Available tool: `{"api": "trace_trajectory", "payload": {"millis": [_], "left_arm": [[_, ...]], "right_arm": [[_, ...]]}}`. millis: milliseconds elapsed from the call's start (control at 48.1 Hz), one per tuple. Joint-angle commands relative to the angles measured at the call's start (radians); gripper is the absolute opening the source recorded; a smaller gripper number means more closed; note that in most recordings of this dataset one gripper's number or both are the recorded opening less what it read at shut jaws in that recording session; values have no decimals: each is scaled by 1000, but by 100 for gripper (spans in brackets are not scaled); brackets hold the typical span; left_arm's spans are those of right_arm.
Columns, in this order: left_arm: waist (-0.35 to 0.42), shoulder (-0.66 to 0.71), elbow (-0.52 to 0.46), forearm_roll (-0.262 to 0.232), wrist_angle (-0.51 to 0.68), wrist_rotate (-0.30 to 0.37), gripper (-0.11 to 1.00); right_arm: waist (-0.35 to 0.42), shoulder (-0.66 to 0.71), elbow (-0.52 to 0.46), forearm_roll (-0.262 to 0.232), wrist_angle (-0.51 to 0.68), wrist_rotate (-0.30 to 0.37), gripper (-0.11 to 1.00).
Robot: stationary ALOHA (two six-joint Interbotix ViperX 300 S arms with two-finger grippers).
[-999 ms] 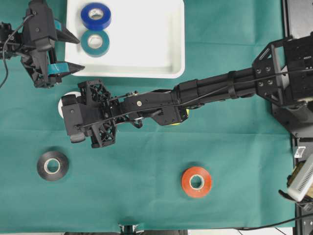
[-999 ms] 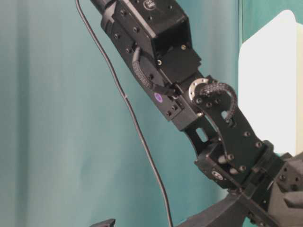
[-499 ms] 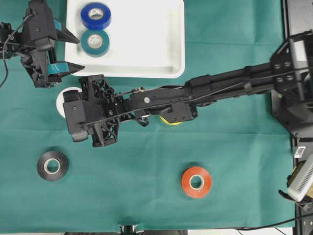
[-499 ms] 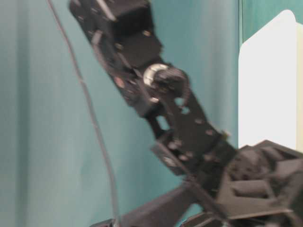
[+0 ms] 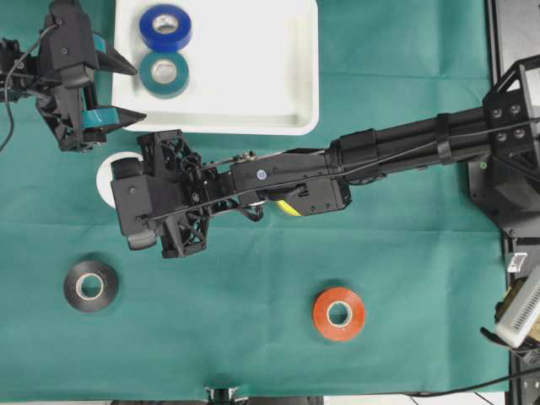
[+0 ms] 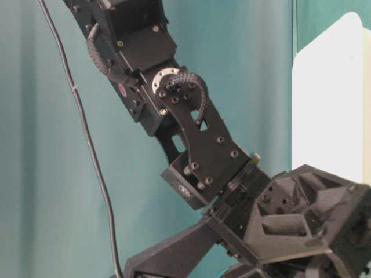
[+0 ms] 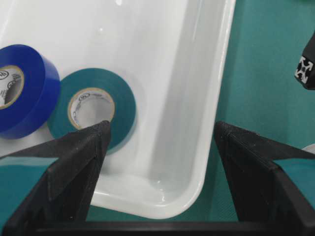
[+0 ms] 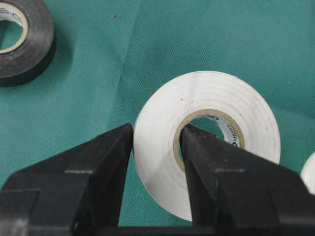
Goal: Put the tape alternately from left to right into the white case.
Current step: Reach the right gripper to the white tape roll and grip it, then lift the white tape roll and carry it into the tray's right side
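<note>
The right pincer (image 8: 155, 147) clamps the wall of the white roll (image 8: 206, 142) above the counter (image 5: 253, 337); the left pincer (image 7: 157, 142) hangs apart over the white case (image 5: 253, 67). Next, likely, comes carrying it beside the blue roll (image 5: 165, 28) and teal roll (image 5: 164, 73).

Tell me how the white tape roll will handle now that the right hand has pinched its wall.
The white tape roll looks stiff and probably light. The right hand grips one wall only, so it may swing. Set on edge, it would likely roll.
</note>
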Motion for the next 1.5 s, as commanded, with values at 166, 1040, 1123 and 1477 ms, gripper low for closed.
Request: {"api": "trace_trajectory", "payload": {"millis": [166,1040,1123,1477], "left_arm": [[3,-15,-9,-2,-8,2,85],[3,-15,-8,-2,-8,0,85],[0,-15,-8,-2,-8,0,85],[-8,-15,-8,-2,-8,0,85]], "right_arm": [[5,-72,5,-3,14,5,4],[18,-374,431,-3,-38,106,4],[20,-397,463,-2,-49,107,4],[3,-446,549,-3,-60,107,4]]}}
